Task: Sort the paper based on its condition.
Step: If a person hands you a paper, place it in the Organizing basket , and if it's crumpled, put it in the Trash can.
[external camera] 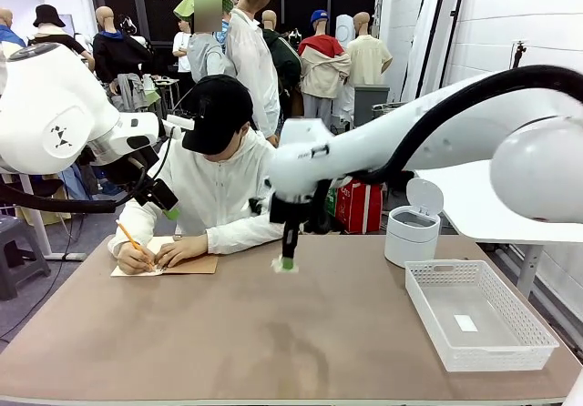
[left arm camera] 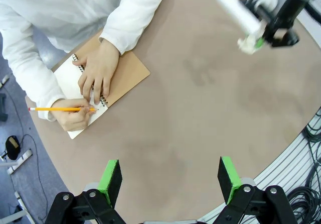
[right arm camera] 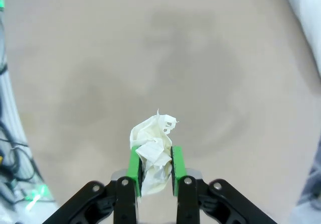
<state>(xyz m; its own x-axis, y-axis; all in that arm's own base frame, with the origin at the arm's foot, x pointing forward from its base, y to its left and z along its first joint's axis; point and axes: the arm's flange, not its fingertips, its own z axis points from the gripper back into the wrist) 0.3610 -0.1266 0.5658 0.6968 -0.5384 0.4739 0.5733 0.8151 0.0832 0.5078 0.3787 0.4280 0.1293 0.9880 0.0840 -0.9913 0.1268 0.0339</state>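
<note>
Right wrist view is showing the right claw (right arm camera: 154, 153) clenching a crumpled paper ball (right arm camera: 150, 133) between its green pads, the wad sticking out past the fingertips. Seen from the front, that claw (external camera: 288, 262) is hanging above the middle of the desk (external camera: 273, 351) with the ball (external camera: 278, 266) off the surface. The lidded bin (external camera: 412, 233) is standing at the far right and the mesh basket (external camera: 478, 315) at the near right, so both are lying to the right of the ball, on the right arm's own side. A wrinkled piece probably belongs in the bin, so the carry is likely going rightward and slightly far. The left claw (left arm camera: 170, 176) is hovering released over the left side, near the person's hand (left arm camera: 98, 68) writing in a notebook (left arm camera: 125, 76).
</note>
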